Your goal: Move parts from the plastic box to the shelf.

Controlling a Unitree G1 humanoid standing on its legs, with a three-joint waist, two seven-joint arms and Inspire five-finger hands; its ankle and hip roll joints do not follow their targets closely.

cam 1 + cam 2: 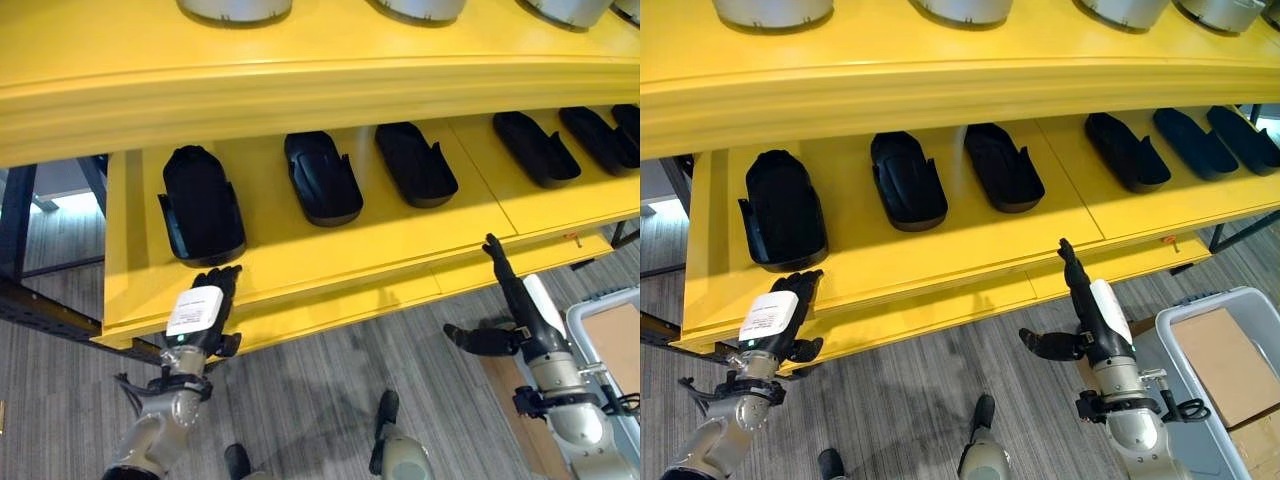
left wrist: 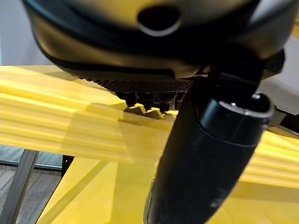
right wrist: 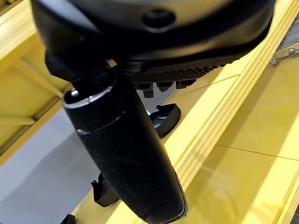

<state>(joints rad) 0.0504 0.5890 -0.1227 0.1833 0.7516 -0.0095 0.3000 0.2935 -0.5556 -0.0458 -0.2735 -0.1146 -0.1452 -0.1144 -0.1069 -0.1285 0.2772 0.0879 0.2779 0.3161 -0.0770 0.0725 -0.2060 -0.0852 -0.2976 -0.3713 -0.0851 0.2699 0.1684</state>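
Currently both hands empty, fingers straight: left hand [image 1: 205, 312] at yellow metal shelf [image 1: 330, 250] edge (beside nearest black moulded plastic part [image 1: 201, 203]), right hand [image 1: 1092, 310] below; careless withdrawal risks nudging part.

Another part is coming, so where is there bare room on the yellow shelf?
The yellow shelf is bare along its front edge, from the left hand rightward, before the row of black moulded parts. Gaps between the parts are narrow.
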